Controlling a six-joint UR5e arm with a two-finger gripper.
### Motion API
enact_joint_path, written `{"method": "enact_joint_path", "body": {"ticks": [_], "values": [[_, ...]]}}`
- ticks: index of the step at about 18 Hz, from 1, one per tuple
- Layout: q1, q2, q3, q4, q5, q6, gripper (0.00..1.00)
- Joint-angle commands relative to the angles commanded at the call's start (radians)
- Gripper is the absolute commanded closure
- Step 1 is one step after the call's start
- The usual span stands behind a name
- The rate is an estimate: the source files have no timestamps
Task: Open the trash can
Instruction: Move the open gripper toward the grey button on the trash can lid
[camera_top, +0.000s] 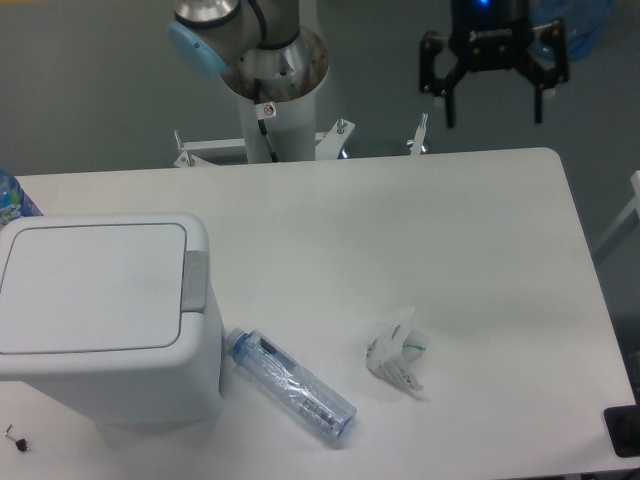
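White plastic, boxy and rigid, the trash can (105, 320) sits at the worktop's (400, 230) left front, its flat lid (92, 288) shut. It looks light, smooth and probably slippery, so gripping it is pointless; the grey tab (195, 281) on the lid's right edge is the spot to press, likely straight down, since a sideways push could slide the bin. The gripper (494, 102) hangs beyond the far edge, well apart from the can, its 2 fingers (449, 105) spread and holding nothing. A bottle (291, 385) lies just beside the can.
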Motion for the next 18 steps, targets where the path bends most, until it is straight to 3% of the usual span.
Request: {"method": "enact_joint_path", "body": {"ticks": [3,6,13,18], "values": [[-0.044,-0.015,0.005,0.002,0.002,-0.032,0.00],[-0.116,-0.058,0.025,0.003,0.000,-0.156,0.00],[-0.213,-0.136,0.037,0.129,-0.008,-0.474,0.00],[-0.267,-0.146,0.032,0.135,-0.015,-0.658,0.00]]}}
